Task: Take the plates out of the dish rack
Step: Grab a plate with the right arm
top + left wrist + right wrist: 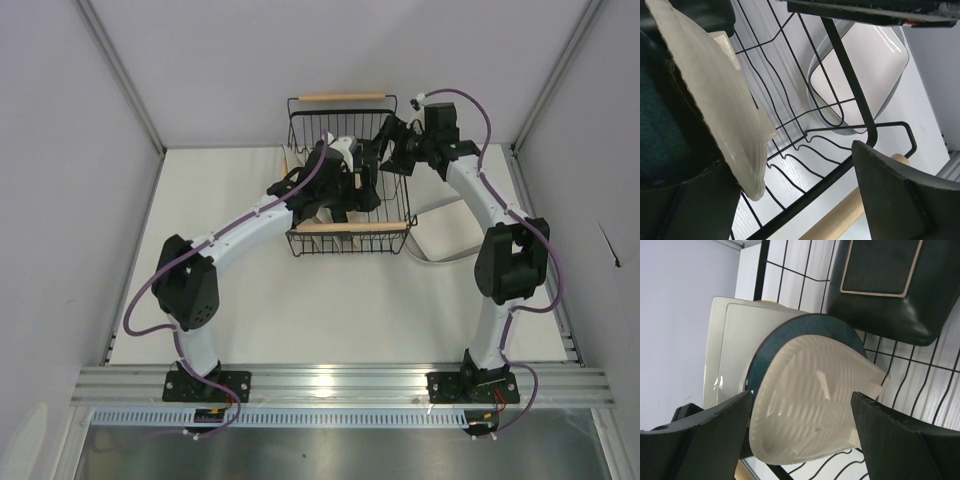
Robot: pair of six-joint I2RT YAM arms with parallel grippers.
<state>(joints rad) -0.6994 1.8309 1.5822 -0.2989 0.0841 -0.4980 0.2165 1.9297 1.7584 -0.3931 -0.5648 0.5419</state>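
risk: left gripper [790, 165] + right gripper [801, 407] crowding one dish rack [350, 242], might clash or knock ribbed plate [810, 370] into teal plate [790, 332] | both wide open, holding nothing

Pretty clearly a robotics lab cell I'm driving here: white table [330, 310] boxed in by plain pale panels [60, 150], left arm [250, 225] and right arm [488, 205] bolted to an aluminium rail [340, 382], purple cables [147, 292] looping along them. The dish rack [350, 242] is the one kitchen-ish touch.
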